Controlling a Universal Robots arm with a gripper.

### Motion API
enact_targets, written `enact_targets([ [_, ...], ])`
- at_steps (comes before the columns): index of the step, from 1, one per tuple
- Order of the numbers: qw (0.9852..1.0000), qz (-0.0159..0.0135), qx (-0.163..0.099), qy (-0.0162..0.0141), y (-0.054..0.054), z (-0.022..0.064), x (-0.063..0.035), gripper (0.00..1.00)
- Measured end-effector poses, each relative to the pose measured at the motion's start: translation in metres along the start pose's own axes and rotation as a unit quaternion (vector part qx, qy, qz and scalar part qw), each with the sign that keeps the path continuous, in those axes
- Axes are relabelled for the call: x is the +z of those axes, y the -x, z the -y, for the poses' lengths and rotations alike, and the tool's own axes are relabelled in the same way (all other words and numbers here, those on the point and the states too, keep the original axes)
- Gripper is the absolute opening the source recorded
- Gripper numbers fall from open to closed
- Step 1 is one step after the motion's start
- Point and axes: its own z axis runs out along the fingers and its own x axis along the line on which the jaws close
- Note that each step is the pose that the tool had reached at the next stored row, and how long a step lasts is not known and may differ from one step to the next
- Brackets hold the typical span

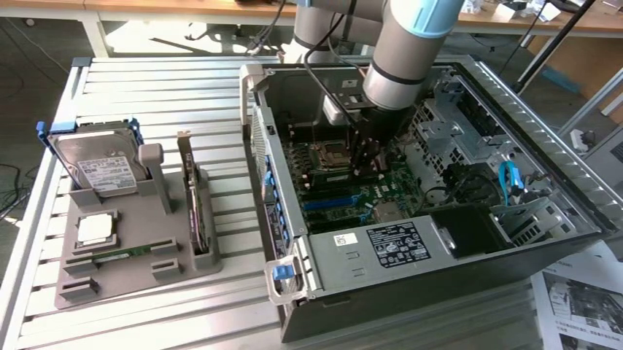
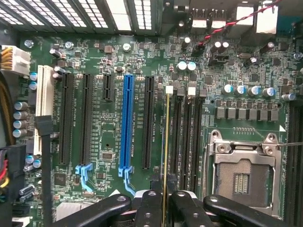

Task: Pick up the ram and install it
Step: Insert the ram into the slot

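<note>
My jaws are clamped on the ram [image 2: 166,142], which stands edge-on over the memory slots [image 2: 187,137] on the motherboard [image 2: 102,165] inside the computer case [image 1: 322,321]. I judge it light, stiff, thin and fragile: best held by its flat faces at mid-length, clear of the contact edge.

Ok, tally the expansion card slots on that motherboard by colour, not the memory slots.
White slot: 1
Blue slot: 1
Black slots: 4
Total: 6
</note>
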Motion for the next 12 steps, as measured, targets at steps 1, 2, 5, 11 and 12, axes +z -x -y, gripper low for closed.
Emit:
enact_targets([
  [1,1.0,0.0,0.0,0.0,0.0,0.0,0.0,0.15],
  [2,1.0,0.0,0.0,0.0,0.0,0.0,0.0,0.15],
  [5,1.0,0.0001,0.0,0.0,0.0011,0.0,0.0001,0.15],
  [11,1.0,0.0002,0.0,0.0,0.0036,0.0002,0.001,0.15],
  [12,1.0,0.0003,0.0,0.0,0.0037,0.0002,0.0014,0.15],
])
